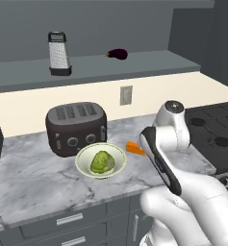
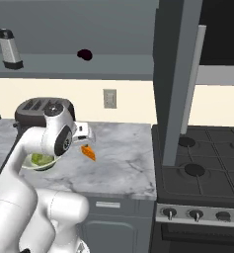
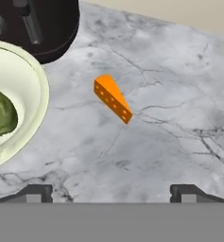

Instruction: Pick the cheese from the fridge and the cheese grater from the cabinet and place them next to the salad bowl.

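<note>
The orange cheese (image 3: 112, 99) wedge lies on the marble counter just right of the salad bowl (image 1: 114, 166), a cream-white bowl holding a green lettuce lump. In the right base view the cheese (image 2: 89, 151) lies below my hand. My gripper (image 3: 111, 194) hangs above the cheese, open, with nothing between its fingertips (image 3: 35, 193). The cheese grater (image 1: 58, 53) stands upright on the cabinet shelf (image 1: 134, 65) high at the back left. The fridge is out of view.
A dark toaster (image 1: 76, 127) stands right behind the bowl. A dark purple eggplant (image 1: 118, 54) lies on the shelf right of the grater. A black stove (image 2: 202, 168) adjoins the counter on the right. Grey drawers (image 1: 69, 219) run below the counter edge.
</note>
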Motion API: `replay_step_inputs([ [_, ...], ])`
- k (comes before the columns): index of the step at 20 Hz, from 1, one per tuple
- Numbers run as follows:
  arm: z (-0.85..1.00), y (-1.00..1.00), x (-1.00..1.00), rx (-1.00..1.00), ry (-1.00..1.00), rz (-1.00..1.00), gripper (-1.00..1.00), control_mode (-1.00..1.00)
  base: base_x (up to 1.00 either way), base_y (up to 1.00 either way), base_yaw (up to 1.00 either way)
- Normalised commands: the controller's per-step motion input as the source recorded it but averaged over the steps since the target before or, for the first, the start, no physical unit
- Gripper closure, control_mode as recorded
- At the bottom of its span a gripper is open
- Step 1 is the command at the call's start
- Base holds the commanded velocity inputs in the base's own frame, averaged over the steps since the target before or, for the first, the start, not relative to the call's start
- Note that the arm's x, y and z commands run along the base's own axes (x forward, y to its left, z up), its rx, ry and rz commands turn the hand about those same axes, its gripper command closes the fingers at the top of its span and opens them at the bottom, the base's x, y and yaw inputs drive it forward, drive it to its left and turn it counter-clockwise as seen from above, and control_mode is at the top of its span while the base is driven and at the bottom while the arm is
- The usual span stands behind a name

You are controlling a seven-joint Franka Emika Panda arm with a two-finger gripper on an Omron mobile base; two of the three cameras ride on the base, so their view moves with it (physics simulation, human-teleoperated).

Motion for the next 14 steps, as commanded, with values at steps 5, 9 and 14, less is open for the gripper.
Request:
replay_step_inputs([
  [5, 0.77, 0.00, -0.98, 0.14, -0.05, -0.15, -1.00, -1.00, 0.00, 0.00, 0.00],
  [9, 0.86, -0.01, -0.92, 0.13, -0.13, -0.11, -1.00, -1.00, 0.00, 0.00, 0.00],
  [14, 1.00, 0.00, -0.62, 0.09, -0.15, -0.07, -1.00, -1.00, 0.00, 0.00, 0.00],
])
